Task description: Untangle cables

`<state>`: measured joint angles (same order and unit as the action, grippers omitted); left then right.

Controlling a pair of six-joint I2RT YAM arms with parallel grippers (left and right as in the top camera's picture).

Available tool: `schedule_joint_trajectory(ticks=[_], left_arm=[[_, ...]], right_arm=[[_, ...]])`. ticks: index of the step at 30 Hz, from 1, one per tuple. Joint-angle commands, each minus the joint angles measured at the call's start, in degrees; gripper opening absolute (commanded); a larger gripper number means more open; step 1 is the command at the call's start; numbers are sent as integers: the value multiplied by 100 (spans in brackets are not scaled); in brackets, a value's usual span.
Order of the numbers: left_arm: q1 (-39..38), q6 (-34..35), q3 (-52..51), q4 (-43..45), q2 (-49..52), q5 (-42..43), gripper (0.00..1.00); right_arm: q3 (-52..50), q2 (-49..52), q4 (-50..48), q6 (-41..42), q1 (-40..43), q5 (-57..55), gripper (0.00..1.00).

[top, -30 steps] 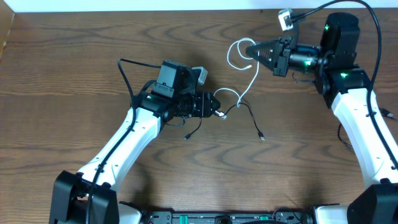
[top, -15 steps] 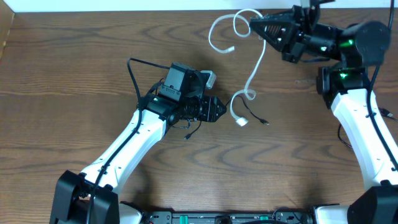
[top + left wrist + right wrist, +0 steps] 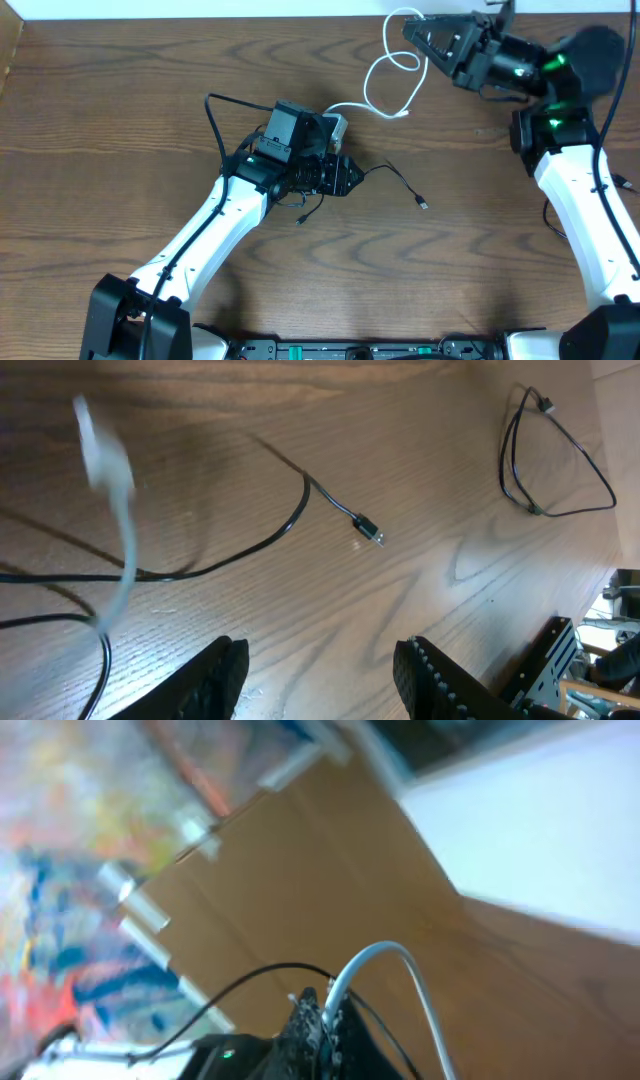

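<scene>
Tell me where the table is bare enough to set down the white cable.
Two bare patches: the table left of the left arm, and the lower middle between both arms, below the black cable. It is crowded at top centre, where the white cable dangles from the right arm.

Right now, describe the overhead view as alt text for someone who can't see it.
The right gripper is shut on the white cable near the far edge of the wooden table, its loops trailing toward the left arm. The left gripper is open mid-table beside the black cable lying on the wood.
</scene>
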<state>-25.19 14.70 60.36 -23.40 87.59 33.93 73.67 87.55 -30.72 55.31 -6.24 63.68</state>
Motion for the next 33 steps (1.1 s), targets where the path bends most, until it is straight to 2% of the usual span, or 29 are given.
schedule_joint_trajectory(ticks=[1,5,7,10,20,25,30,33], left_arm=[[-2,-118,-13,-17,-37,-50,52],[-2,-118,-13,-90,-37,-50,52],[-2,-118,-13,-129,-37,-50,52],[-2,-118,-13,-140,-37,-50,52],[-2,-118,-13,-140,-37,-52,52],[-2,-118,-13,-142,-37,-52,52],[-2,-118,-13,-181,-37,-52,52],[-2,-120,-13,-179,-37,-52,52]], right_arm=[[15,-24,1425,-1996,46,-1296,1],[15,-22,3073,-3711,70,-3510,1],[15,-22,3397,-4251,72,-4323,1],[17,-35,3425,-4719,166,-4784,1],[92,-190,3425,-4629,1274,-5884,1],[92,-214,4019,-4557,1899,-6443,1],[90,-181,4876,-4555,2463,-7851,1],[90,-129,5219,-4557,2817,-8179,1]])
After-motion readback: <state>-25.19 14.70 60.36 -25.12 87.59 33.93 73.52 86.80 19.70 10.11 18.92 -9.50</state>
